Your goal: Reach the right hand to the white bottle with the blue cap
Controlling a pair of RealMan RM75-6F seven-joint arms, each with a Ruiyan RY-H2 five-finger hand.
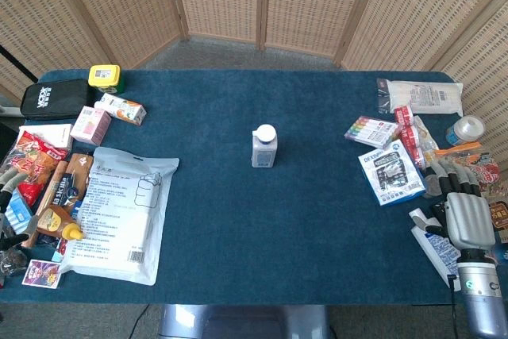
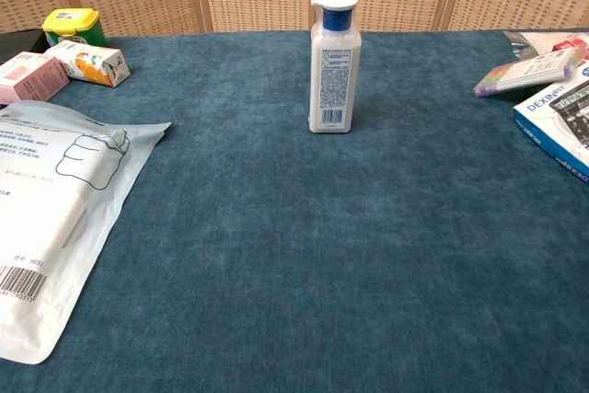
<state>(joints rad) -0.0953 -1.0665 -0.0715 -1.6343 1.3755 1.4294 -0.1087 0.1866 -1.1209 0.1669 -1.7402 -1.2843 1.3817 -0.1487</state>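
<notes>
The white bottle (image 1: 264, 147) stands upright near the middle of the blue table; in the chest view the bottle (image 2: 333, 66) shows a blue collar under a white cap top and a printed label. My right hand (image 1: 466, 213) lies at the table's right front edge, far right of the bottle, palm down, with its fingers (image 1: 447, 174) stretched forward and apart, holding nothing. Only a few fingertips of my left hand (image 1: 7, 179) show at the far left edge, over the snack packets. Neither hand appears in the chest view.
A large white bag (image 1: 117, 212) lies front left beside snack packets (image 1: 36, 160), small boxes (image 1: 91, 125) and a yellow tub (image 1: 104, 77). At the right sit a blue-white box (image 1: 390, 172), a marker set (image 1: 370, 129) and a white pouch (image 1: 421, 97).
</notes>
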